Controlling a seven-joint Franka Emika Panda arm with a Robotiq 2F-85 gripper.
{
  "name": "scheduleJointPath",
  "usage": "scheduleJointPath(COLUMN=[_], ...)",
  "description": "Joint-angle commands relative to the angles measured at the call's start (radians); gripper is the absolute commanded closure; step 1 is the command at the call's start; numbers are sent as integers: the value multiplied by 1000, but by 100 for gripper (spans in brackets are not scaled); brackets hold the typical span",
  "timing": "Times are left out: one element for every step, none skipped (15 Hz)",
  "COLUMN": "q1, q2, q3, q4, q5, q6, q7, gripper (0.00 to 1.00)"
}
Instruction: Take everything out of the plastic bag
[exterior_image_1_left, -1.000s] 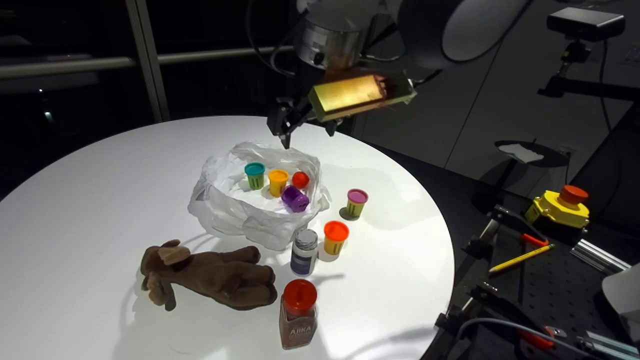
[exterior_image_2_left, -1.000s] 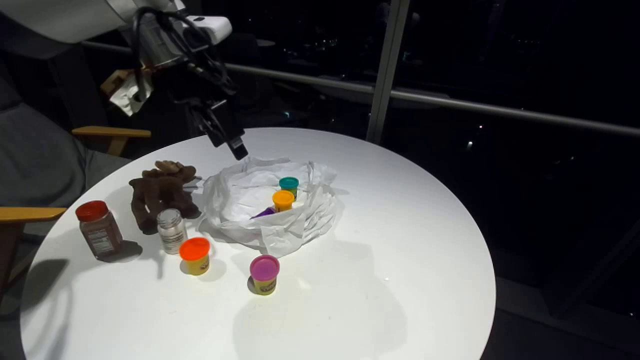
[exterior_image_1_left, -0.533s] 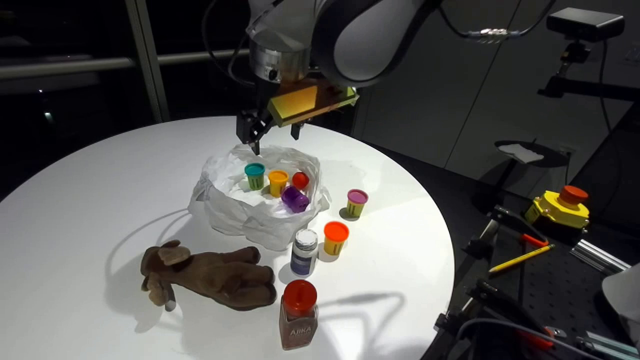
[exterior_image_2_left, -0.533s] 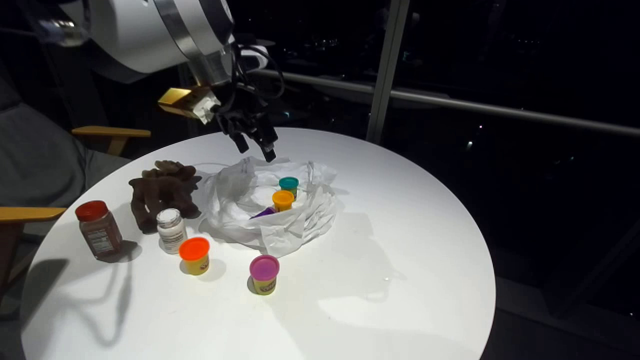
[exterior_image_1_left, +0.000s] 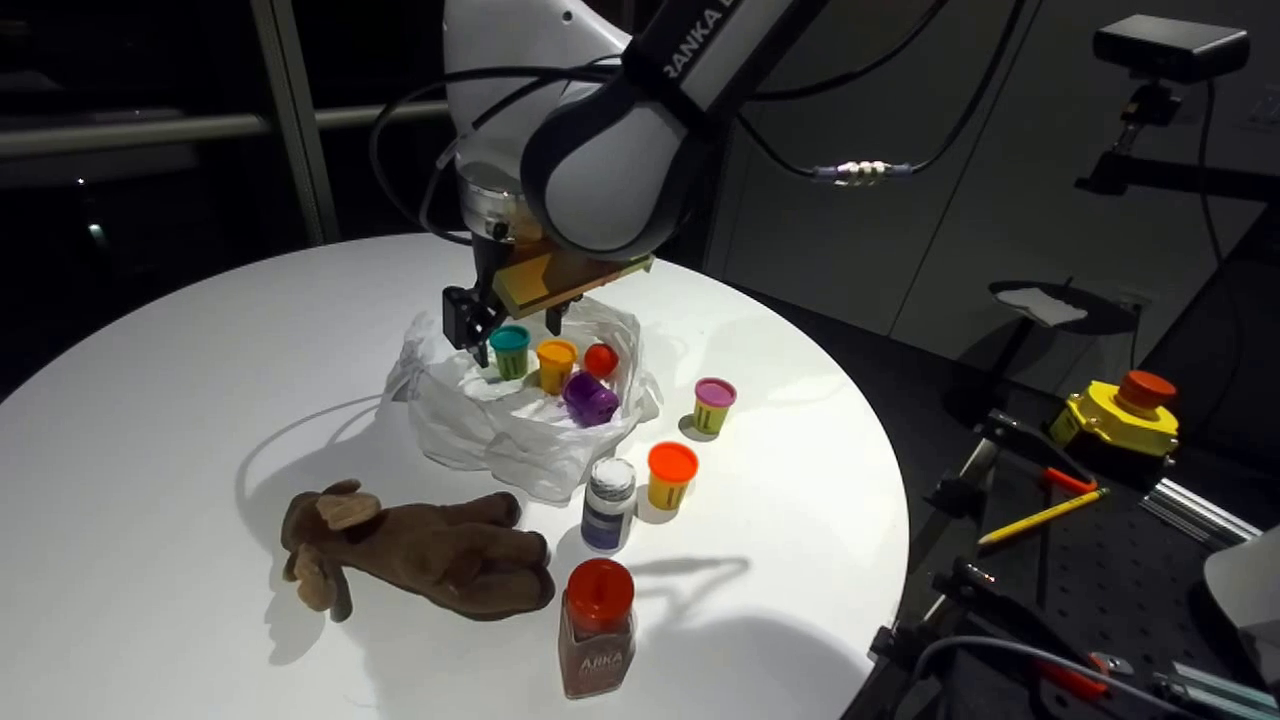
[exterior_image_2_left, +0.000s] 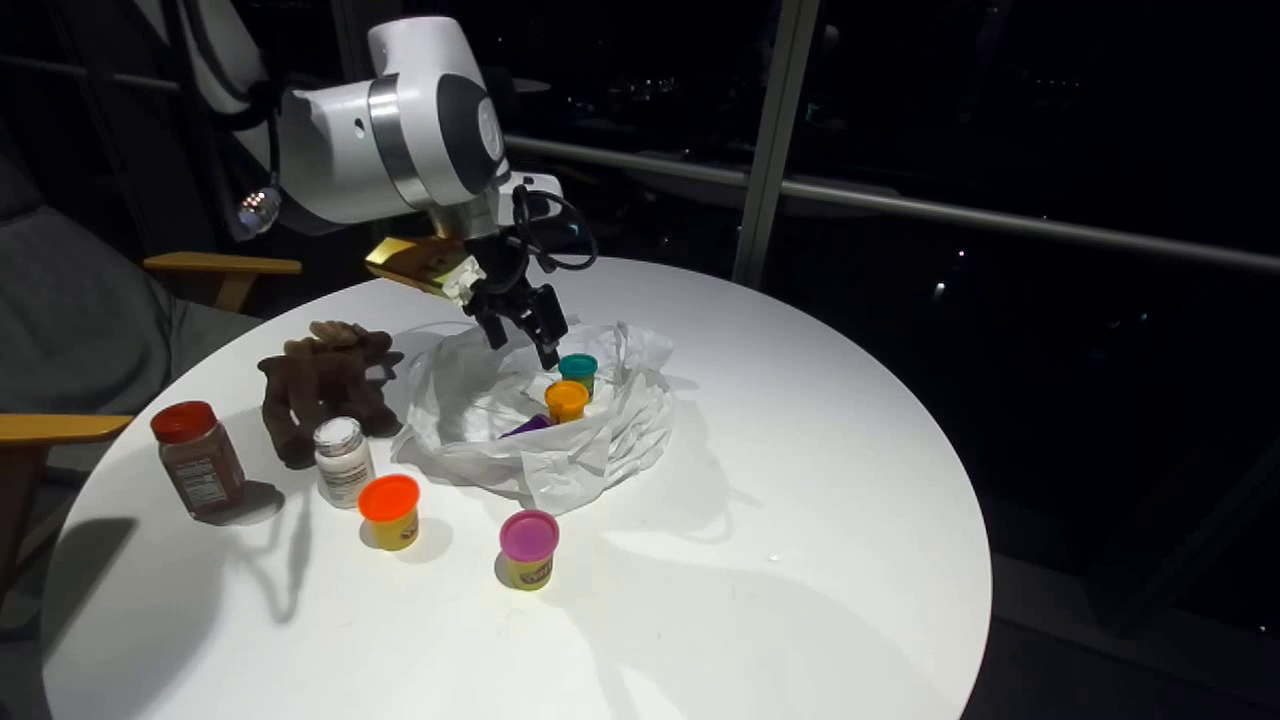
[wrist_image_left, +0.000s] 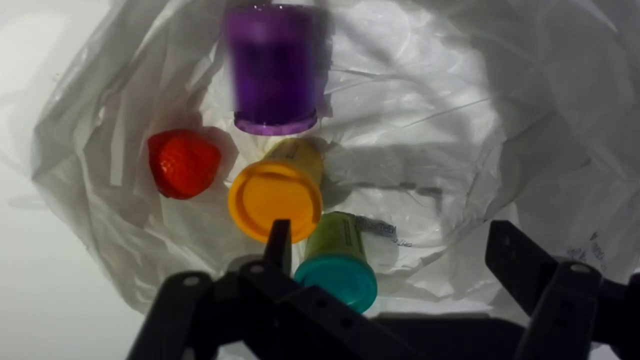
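While wrist view blurs purple container (wrist_image_left: 272, 70), hand (wrist_image_left: 390, 227) partly hides green tub (wrist_image_left: 337, 260).

- white plastic bag (exterior_image_1_left: 490, 440): thin, crumpled, open at the top, slumped wide on the counter (exterior_image_1_left: 200, 400); dark print inside
- teal-lidded tub (wrist_image_left: 345, 267): green body, lid on, upright on the bag's floor
- purple container (wrist_image_left: 272, 70): shiny, paler rim, tipped on its side, inside the bag
- yellow-orange-lidded tub (wrist_image_left: 280, 192): yellow body, lid on, upright, between teal-lidded tub and purple container; can't tell if touching
- red item (wrist_image_left: 184, 164): rounded, glossy, in the bag near its wall, apart from both tubs
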Motion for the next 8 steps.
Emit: scheduleJointPath(q1=[20,21,24,23,21,19,15,12], q2=[82,100,116,130,144,158,174,188], q3=[-31,-40,-50,-56,-61,-64,-67,-68], q4=[133,161,187,210,234,256,281,302], q5=[74,85,94,104,111,116,124,132], q6=[-45,-59,-79,-94,-110,-123,-134,-141], q7=[-81,-93,-101,-111,-119,-129,-137,-146], gripper=[0,0,0,0,0,0,0,0])
